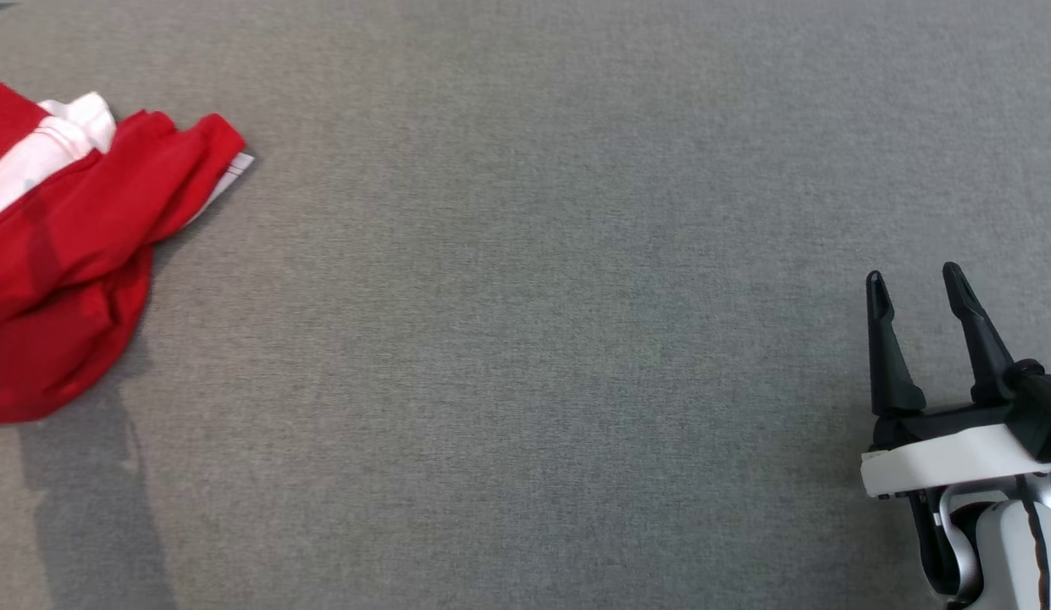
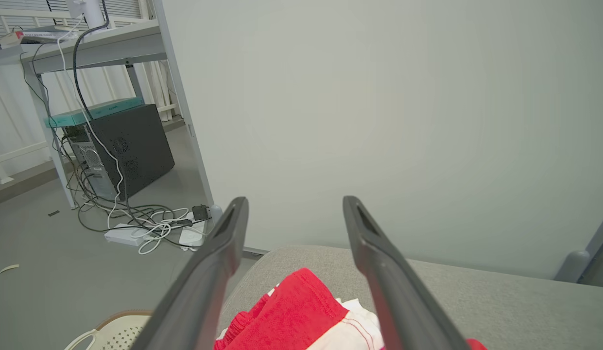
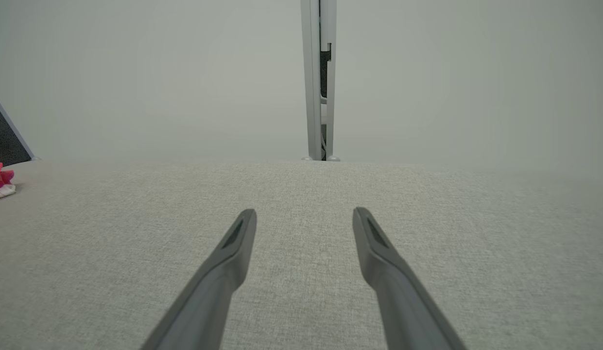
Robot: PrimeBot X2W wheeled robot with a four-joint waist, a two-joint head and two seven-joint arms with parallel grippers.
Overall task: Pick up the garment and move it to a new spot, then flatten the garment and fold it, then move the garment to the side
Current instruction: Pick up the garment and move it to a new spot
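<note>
Head view has the right tool (image 1: 913, 276) over the grey counter (image 1: 525, 339), its two dark fingers spread wide with nothing between them. The garment (image 1: 68, 254) lies well apart from this tool, far off to its left. It is a crumpled red heap with a white band, and the picture's edge cuts it off. A thin white edge peeks out at the end of the heap nearest the tool. A dark shadow (image 1: 93, 508) falls on the counter just below the heap.

From the right wrist view, the same tool's fingers stand fully apart and hold nothing, with plain grey cloth beneath and ahead of them. The garment shows as a small red and white scrap far to the tool's left. Beyond the fingertips stand pale panels joined by an upright post (image 3: 318, 78).

In the left wrist view, the left tool (image 2: 295, 201) is also wide open and grips nothing. The red and white garment sits below the gap between its fingers, close to the counter's rounded corner. The fingers do not touch the cloth. A pale panel (image 2: 379, 121) rises ahead of this tool. Off to the tool's left, a black computer tower (image 2: 121, 146) stands on the floor under a desk (image 2: 87, 46), with tangled cables (image 2: 146, 223) and a white power strip (image 2: 124, 236) near it. A pale perforated basket (image 2: 121, 333) sits just beside the left finger.
</note>
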